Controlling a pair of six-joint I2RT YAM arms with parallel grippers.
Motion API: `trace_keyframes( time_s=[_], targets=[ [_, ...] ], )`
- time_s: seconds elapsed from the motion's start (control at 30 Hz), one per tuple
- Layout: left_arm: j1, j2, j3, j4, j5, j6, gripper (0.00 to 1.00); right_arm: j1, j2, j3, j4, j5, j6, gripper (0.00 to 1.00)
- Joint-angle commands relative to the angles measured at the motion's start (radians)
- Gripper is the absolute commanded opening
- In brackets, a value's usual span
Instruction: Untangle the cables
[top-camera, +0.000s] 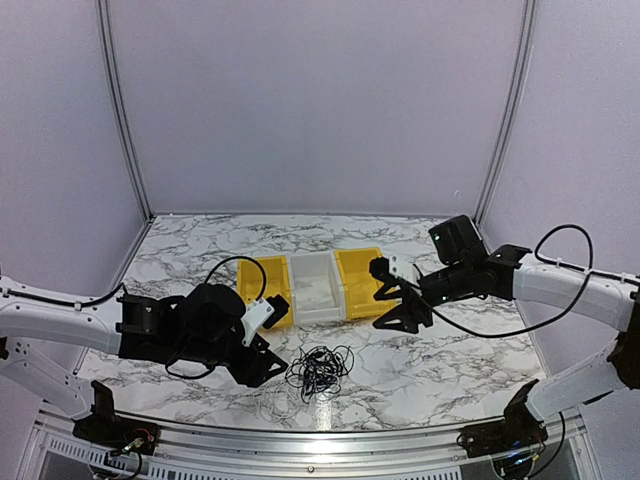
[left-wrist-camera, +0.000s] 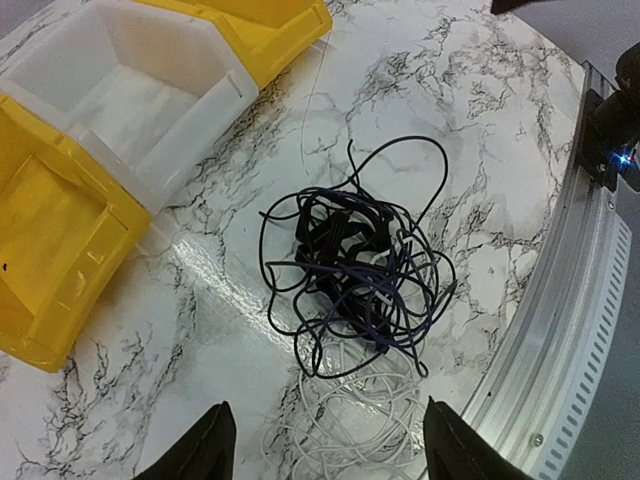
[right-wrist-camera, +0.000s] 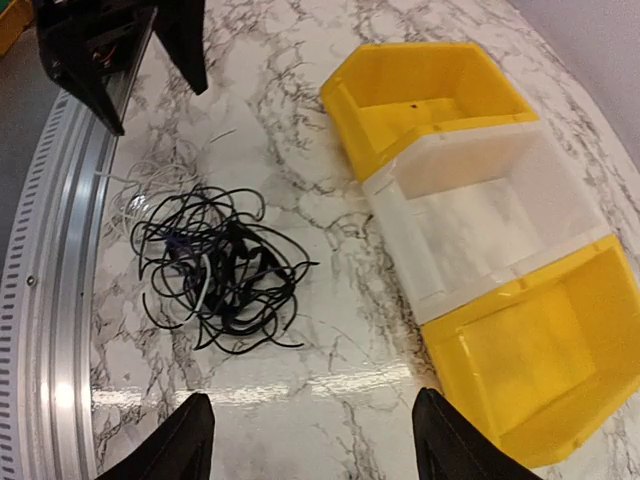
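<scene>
Both left fingers (left-wrist-camera: 205, 450) and right fingers (right-wrist-camera: 185, 440) wide apart, empty; cables (left-wrist-camera: 350, 270) knotted (black, some white) near front rail (left-wrist-camera: 560, 300).

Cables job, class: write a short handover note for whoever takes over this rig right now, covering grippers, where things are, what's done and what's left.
Left gripper: open, empty, hovering over the cables.
Right gripper: open, empty, raised near the bins.
Cables: one knotted pile on the table, black with a pale cord at its edge, in front of the bins.
Done: nothing separated.
Left: all the untangling.
</scene>
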Motion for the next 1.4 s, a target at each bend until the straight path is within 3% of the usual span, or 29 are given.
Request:
trace_keyframes(
  time_s=[0.0, 0.13, 0.3, 0.8, 1.03, 1.2, 1.37],
  targets=[
    [-0.02, -0.012, -0.078, 0.168, -0.006, -0.091, 0.68, 0.083, 0.041, 0.013, -0.12, -0.015, -0.059, 0.69],
    [-0.028, -0.012, -0.155, 0.373, -0.037, -0.144, 0.71, 0.114, 0.091, -0.004, -0.091, -0.033, -0.003, 0.8],
    [-0.033, 0.016, -0.168, 0.457, -0.121, -0.153, 0.74, 0.119, 0.148, 0.0, -0.066, -0.074, 0.044, 0.84],
    [-0.034, 0.237, -0.081, 0.598, -0.188, -0.169, 0.76, 0.129, 0.348, 0.044, -0.002, -0.148, 0.169, 0.71],
    [-0.034, 0.377, -0.016, 0.651, -0.178, -0.178, 0.76, 0.147, 0.429, 0.101, 0.008, -0.198, 0.198, 0.46],
    [-0.032, 0.485, 0.04, 0.698, -0.16, -0.175, 0.76, 0.148, 0.412, 0.141, -0.034, -0.203, 0.188, 0.01],
    [-0.023, 0.592, 0.064, 0.785, -0.175, -0.213, 0.72, 0.149, 0.302, 0.163, -0.121, -0.204, 0.135, 0.0]
  ],
)
